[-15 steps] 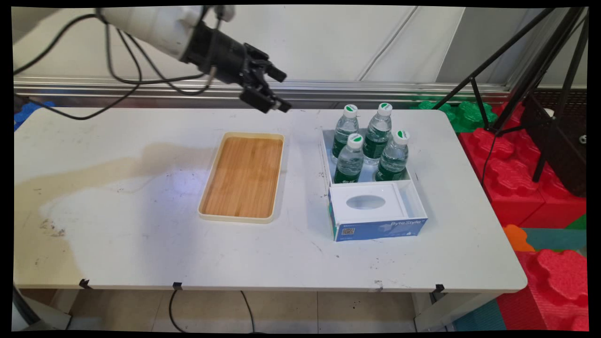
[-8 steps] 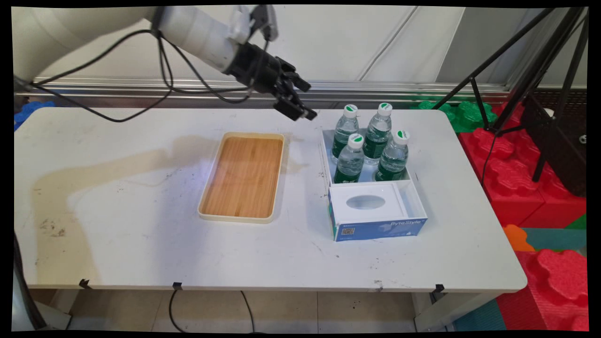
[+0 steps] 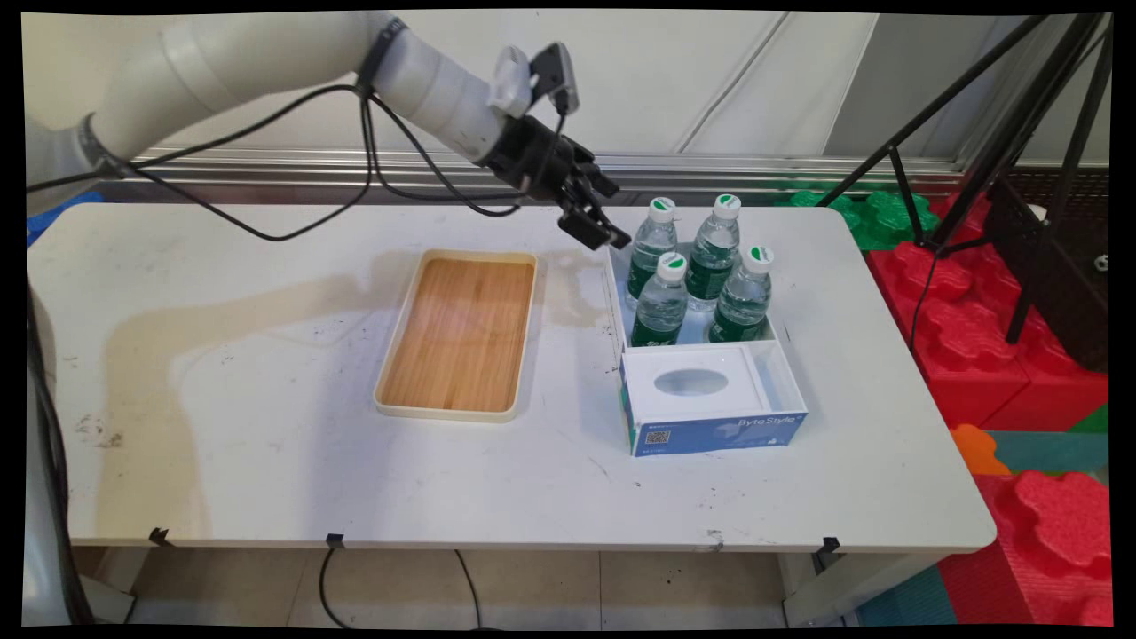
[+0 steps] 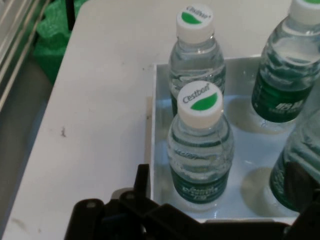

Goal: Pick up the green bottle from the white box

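The tool (image 3: 606, 213), its fingers spread and holding nothing, hovers just beside the rear-left water bottle (image 3: 652, 245) of four standing upright in a white tray (image 3: 614, 288) on the counter (image 3: 266, 444), right of a wooden tray (image 3: 461, 333).

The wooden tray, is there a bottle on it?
No, the wooden tray lies bare; all four bottles stand in the white box.

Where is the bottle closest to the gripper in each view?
Main view: the bottle is the back left of four, right of centre.
Hand view: the same bottle stands lower centre, nearest the camera.
Shared landmark: the white tray holding the bottles.
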You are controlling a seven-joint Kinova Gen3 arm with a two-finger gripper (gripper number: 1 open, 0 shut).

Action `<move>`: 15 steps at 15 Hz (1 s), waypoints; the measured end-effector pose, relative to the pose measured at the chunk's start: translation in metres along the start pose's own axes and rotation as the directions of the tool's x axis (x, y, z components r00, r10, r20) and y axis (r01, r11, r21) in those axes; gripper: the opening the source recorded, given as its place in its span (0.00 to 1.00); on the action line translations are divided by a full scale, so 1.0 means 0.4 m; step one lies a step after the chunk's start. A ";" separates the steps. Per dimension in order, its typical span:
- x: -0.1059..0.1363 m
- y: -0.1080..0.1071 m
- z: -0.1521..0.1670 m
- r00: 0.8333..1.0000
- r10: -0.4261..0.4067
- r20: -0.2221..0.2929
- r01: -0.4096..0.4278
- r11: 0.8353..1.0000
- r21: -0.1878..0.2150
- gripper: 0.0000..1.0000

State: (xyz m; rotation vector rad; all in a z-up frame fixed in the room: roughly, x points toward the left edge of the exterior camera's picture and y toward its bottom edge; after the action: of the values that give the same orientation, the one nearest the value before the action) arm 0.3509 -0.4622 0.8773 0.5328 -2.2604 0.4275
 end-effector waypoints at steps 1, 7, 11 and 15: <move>0.000 -0.002 0.014 1.000 0.000 0.003 0.000 1.000 -0.002 1.00; -0.006 -0.019 0.100 1.000 -0.006 0.021 0.006 1.000 -0.011 1.00; -0.006 -0.032 0.151 1.000 -0.014 0.025 0.015 1.000 -0.018 1.00; -0.003 -0.041 0.193 0.999 -0.016 0.027 0.017 1.000 -0.026 1.00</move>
State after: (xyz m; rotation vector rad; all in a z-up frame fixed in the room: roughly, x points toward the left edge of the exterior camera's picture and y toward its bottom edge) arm 0.3133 -0.5111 0.8280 0.5467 -2.2828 0.3833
